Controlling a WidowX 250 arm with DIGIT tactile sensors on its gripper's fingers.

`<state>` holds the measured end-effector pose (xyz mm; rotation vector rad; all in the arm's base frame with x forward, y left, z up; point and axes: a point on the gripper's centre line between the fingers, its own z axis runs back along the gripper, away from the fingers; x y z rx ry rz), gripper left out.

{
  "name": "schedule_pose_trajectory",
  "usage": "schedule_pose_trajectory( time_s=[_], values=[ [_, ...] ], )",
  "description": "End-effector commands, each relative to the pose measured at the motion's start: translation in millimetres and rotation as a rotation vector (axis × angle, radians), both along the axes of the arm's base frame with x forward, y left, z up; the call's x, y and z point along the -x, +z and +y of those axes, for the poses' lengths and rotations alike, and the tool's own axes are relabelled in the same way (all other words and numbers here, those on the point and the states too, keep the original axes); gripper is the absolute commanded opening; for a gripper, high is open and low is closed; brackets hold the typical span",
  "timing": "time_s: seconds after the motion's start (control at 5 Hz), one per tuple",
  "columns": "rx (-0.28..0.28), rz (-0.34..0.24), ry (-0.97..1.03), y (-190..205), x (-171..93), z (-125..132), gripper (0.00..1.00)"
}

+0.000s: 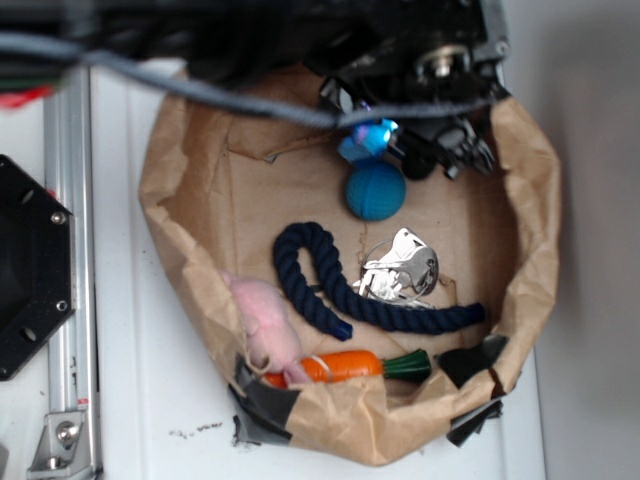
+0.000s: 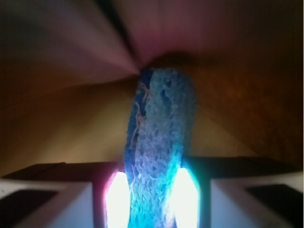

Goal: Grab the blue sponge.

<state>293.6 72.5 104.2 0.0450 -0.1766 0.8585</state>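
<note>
- While sitting at the twelve o'clock edge of the crumpled brown paper bag tray (image 1: 170, 180), the black robot gripper (image 1: 385, 140) is pressing its jaws onto the light sky-blue porous foam sponge (image 2: 159, 156); the wrist view is showing the sponge standing on edge, pinched between the two brightly glowing finger pads (image 2: 117, 199).
- From the exterior view, the sponge (image 1: 368, 138) is showing as a small blue patch at the gripper tips, just above the ball, toward one o'clock of the tray's centre.
- Round teal-blue rubber ball (image 1: 376, 190): lying just beside the gripper, at its six o'clock.
- Dark navy twisted rope (image 1: 330, 285): curling across the tray's middle, running toward four o'clock.
- Shiny silver crinkled item (image 1: 400, 268): resting beside the rope, at the ball's six o'clock.
- Pale pink soft toy (image 1: 265, 320): lying at seven o'clock, against the tray wall.
- Orange carrot toy with green top (image 1: 350, 366): lying at six o'clock along the tray's lower wall, touching the pink toy.
</note>
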Motion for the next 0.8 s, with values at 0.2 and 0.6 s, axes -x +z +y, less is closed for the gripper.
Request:
schedule_pose_trajectory(
  time_s=[0.2, 0.6],
  values=[
    [-0.046, -0.008, -0.360, 125, 10, -25, 0.00],
    [0.009, 0.024, -0.456, 119, 29, -31, 0.00]
  ],
)
